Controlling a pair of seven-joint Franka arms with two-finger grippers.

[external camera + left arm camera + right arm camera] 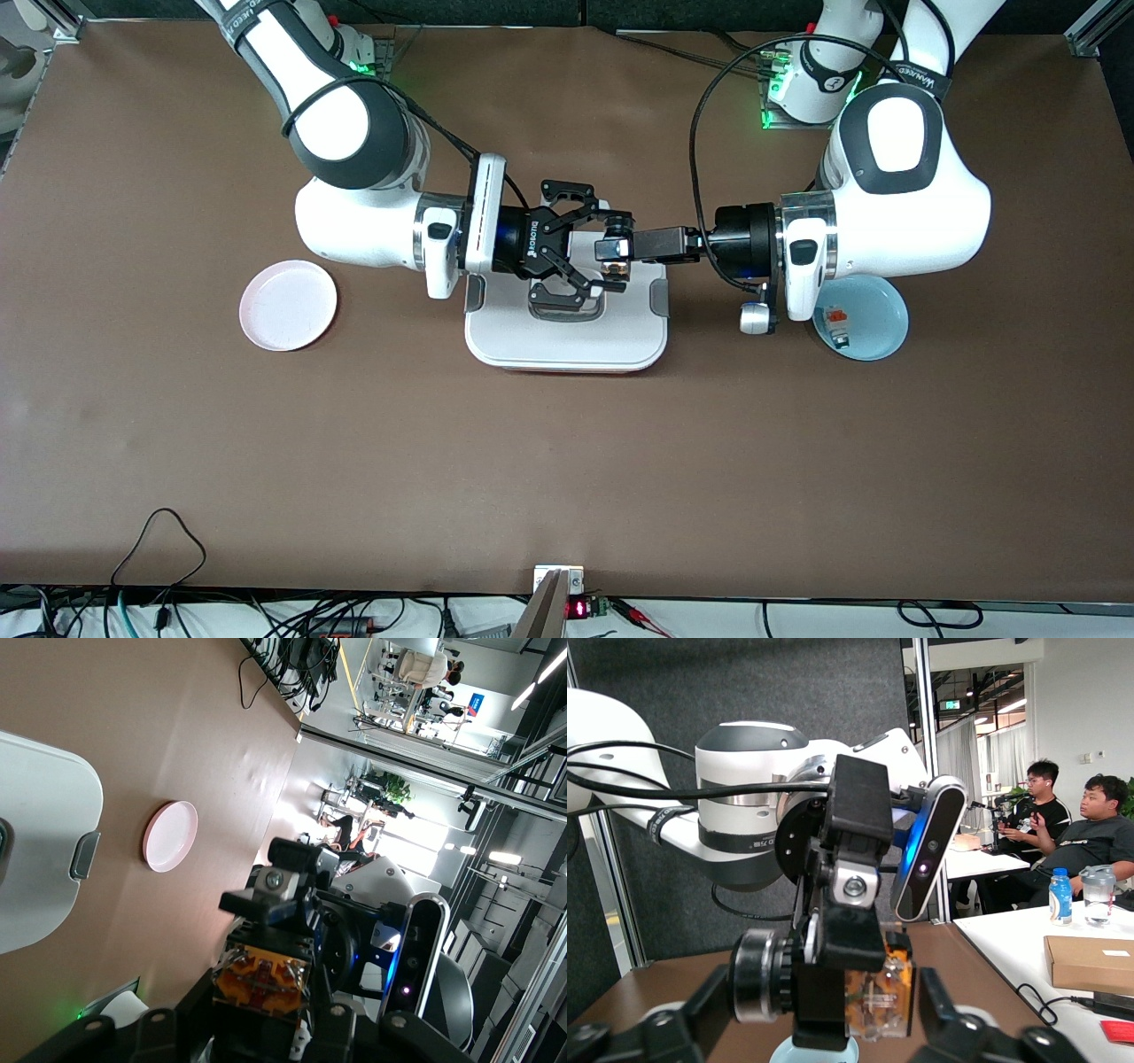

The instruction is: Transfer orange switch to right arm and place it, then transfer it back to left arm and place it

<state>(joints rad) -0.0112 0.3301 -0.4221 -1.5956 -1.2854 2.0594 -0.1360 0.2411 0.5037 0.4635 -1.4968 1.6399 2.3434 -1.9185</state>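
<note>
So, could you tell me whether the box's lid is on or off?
On: the white lid covers the box, its grey clip against the side.

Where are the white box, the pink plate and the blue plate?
white box (567, 341), front view, bare lid nearest the camera.
pink plate (288, 305), front view, plate's middle.
blue plate (877, 315), front view, bare inner surface.

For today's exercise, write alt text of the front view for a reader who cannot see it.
Two white robot arms meet above a white lidded box at mid-table: the left gripper is shut on a small orange part, and the right gripper is open around it. A pink plate lies toward the right arm's end, a blue plate holding small parts toward the left arm's.
</note>
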